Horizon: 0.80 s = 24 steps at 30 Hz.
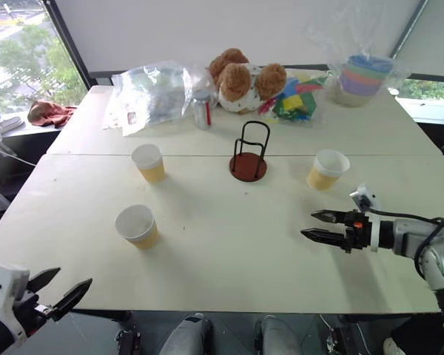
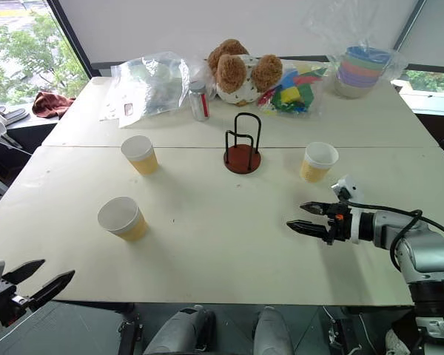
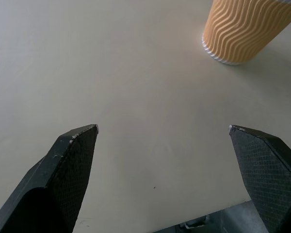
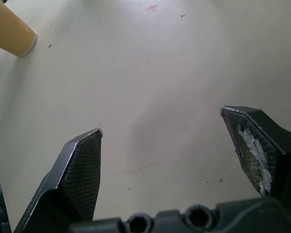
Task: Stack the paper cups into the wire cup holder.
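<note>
Three paper cups stand upright on the pale table: one at the near left (image 1: pixel 138 225), one further back on the left (image 1: pixel 149 163), one on the right (image 1: pixel 328 169). The wire cup holder (image 1: pixel 249 155), with black loops on a reddish-brown disc, stands between the two rear cups and holds nothing. My left gripper (image 1: pixel 65 286) is open at the table's near-left corner, short of the near cup (image 3: pixel 247 29). My right gripper (image 1: pixel 314 225) is open over the table, in front of the right cup, pointing left with nothing between its fingers.
Along the table's far side lie a clear plastic bag (image 1: pixel 152 92), a small metal can (image 1: pixel 201 111), a brown plush toy (image 1: pixel 244 80), colourful items (image 1: pixel 300 100) and a bagged stack of pastel bowls (image 1: pixel 364 78). The table's front edge (image 1: pixel 229 310) runs beside my left gripper.
</note>
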Each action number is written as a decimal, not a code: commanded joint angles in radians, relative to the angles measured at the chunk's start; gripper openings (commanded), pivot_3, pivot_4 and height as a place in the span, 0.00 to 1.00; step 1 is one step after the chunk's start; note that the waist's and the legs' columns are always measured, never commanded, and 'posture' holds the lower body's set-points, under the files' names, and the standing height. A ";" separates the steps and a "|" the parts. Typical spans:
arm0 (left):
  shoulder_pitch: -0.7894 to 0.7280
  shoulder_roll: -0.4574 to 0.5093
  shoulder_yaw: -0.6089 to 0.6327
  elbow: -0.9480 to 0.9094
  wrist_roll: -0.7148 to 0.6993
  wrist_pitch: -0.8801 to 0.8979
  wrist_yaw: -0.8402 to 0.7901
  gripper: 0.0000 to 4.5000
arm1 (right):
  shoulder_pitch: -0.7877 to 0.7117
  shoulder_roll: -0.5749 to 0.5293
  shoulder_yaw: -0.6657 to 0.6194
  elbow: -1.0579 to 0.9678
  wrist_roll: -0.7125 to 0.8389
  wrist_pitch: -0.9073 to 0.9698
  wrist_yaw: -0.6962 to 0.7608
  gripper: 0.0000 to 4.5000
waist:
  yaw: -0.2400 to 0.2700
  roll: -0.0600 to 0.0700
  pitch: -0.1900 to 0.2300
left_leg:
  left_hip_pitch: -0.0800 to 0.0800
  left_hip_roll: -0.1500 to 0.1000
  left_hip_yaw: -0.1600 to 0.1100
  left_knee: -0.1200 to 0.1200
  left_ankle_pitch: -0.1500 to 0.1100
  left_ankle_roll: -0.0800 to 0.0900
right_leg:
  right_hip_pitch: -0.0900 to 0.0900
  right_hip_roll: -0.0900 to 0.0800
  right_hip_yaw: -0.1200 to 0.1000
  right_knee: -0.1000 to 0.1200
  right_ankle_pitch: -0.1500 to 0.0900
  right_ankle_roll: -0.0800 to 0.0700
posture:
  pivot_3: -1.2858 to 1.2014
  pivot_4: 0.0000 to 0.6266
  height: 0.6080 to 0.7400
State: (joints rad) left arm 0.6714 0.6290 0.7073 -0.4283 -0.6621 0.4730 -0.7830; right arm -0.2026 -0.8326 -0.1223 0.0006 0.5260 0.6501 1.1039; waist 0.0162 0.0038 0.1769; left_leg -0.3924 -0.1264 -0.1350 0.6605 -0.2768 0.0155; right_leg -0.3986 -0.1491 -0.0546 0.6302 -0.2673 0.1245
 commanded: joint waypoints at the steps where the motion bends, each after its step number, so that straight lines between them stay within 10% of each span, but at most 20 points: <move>1: -0.020 0.018 0.053 0.004 -0.014 0.006 0.007 0.99 | -0.001 0.019 -0.014 -0.055 0.018 0.001 -0.022 0.95 | 0.000 0.000 0.000 | 0.000 0.000 0.000 0.000 0.000 0.000 | 0.000 0.000 0.000 0.000 0.000 0.000 | 0.52 0.24 1.00; 20: -0.100 0.019 0.115 0.002 -0.035 0.048 0.077 0.99 | -0.084 0.084 0.062 -0.049 -0.046 -0.019 -0.104 0.95 | 0.002 0.000 0.000 | 0.000 0.000 0.001 -0.001 0.000 0.000 | -0.002 0.000 0.001 0.000 0.000 0.001 | 0.52 0.24 1.00; 24: -0.219 0.139 0.178 0.061 -0.094 0.117 0.077 0.99 | -0.166 0.125 0.014 -0.112 0.046 0.059 -0.142 0.95 | -0.003 0.000 0.001 | 0.000 0.000 0.001 -0.001 0.000 0.000 | -0.003 0.000 0.001 0.000 0.000 0.000 | 0.52 0.24 1.00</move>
State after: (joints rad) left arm 0.4948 0.7146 0.7972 -0.3763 -0.7062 0.5659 -0.7106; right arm -0.3125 -0.7151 -0.0596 -0.0419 0.5179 0.6845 0.9770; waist 0.0137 0.0040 0.1777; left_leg -0.3927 -0.1259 -0.1337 0.6594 -0.2766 0.0150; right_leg -0.4016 -0.1485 -0.0533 0.6313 -0.2668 0.1250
